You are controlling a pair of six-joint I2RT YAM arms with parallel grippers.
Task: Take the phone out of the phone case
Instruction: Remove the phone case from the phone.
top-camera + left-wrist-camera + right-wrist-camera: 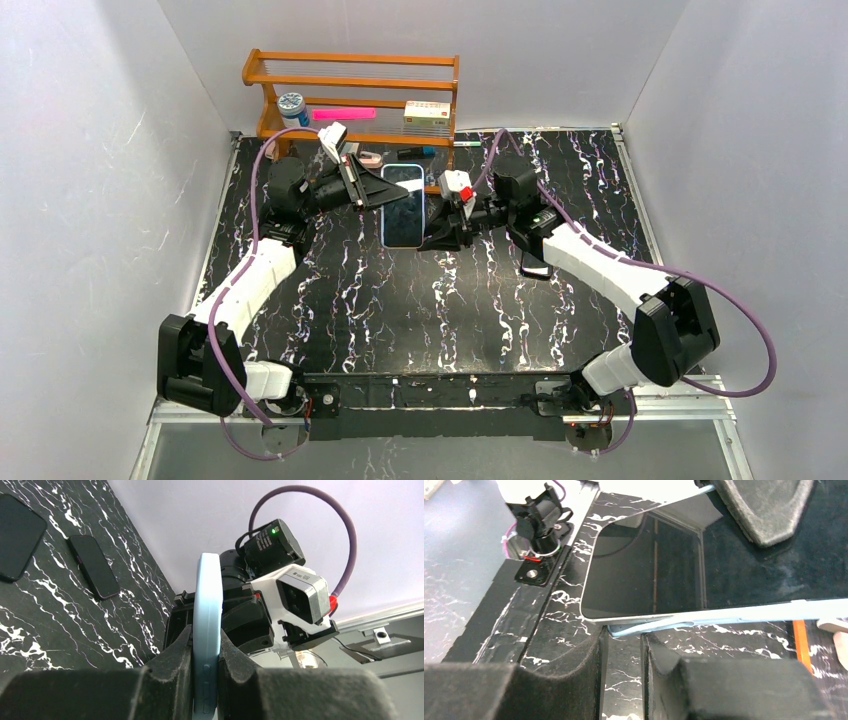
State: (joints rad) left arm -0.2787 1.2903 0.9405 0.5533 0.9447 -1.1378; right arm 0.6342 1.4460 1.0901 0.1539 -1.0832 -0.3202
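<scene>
Black-screened phone (403, 200) in light blue case (206, 615), held over black marbled table (400, 310) toward 12 o'clock, left gripper (206, 642) clamped on case edge at phone's 9 o'clock, right gripper (624, 645) at 4 o'clock, grip indeterminate.

Plain white walls (100, 150), black marbled tabletop (400, 300), wooden rack (350, 57) at back

Three phones (94, 566), one case (206, 630), one wooden rack (350, 95).
</scene>
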